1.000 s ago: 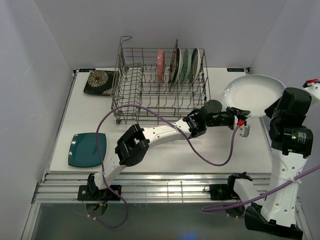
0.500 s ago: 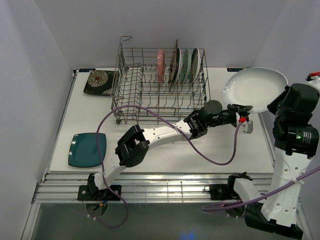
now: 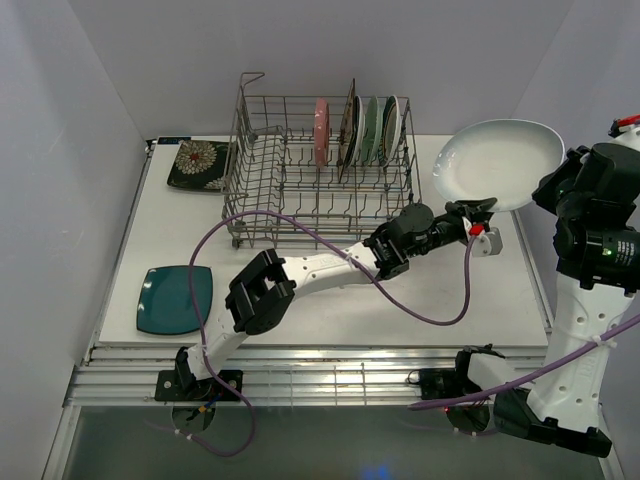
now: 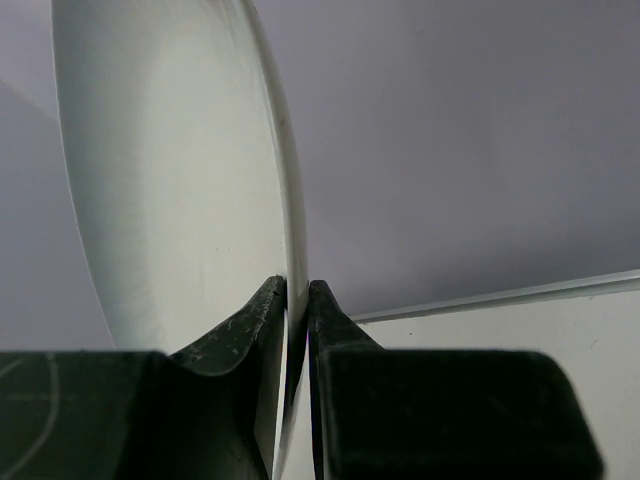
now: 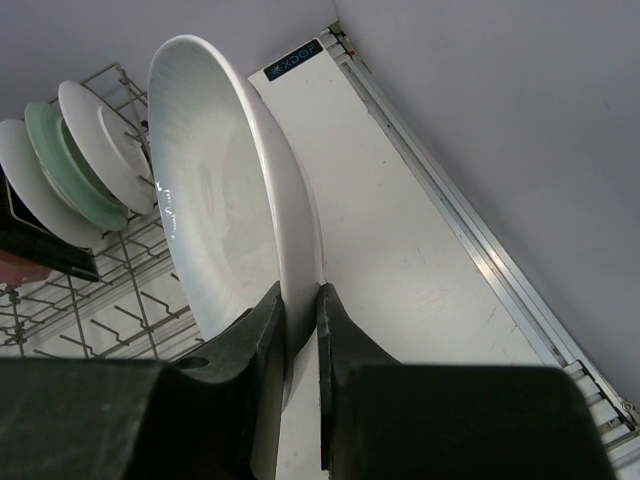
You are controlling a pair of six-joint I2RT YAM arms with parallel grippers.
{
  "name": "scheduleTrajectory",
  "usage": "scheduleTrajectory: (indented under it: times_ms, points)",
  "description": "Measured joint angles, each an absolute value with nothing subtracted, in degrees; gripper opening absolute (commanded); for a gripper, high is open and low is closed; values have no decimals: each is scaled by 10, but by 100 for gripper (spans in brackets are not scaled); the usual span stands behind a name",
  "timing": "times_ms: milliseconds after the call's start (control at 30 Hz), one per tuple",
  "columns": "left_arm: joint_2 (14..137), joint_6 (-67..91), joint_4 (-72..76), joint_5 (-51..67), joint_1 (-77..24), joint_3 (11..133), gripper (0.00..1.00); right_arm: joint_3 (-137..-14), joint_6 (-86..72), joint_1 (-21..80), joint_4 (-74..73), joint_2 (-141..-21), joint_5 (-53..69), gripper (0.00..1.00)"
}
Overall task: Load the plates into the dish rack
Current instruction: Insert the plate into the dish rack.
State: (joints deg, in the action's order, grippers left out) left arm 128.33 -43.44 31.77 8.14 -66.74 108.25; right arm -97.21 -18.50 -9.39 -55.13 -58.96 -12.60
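Rim of white oval plate (image 3: 497, 160) pinched by left end effector (image 4: 297, 292) and right end effector (image 5: 301, 295); uneven pull risks drop.

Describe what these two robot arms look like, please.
The left arm and right arm have white links joined by chunky black joints, with a purple cable running along each. The left gripper and right gripper each have two dark, wedge-shaped fingers.
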Motion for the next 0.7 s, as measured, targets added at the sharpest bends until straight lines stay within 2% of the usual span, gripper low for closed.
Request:
scheduleTrajectory:
  times_ms: [433,533,700]
  points:
    - [1281,-382,328,52,-644,1072,0,-996,-191,-85,-540,-647,-88,8]
    - [1281,-371,329,46,-635,1071,0,-1019,-190,-37,-538,-674,-127,8]
    - [1281,-351,332,20,-615,1071,0,-1074,-168,108,-535,-734,-265,8]
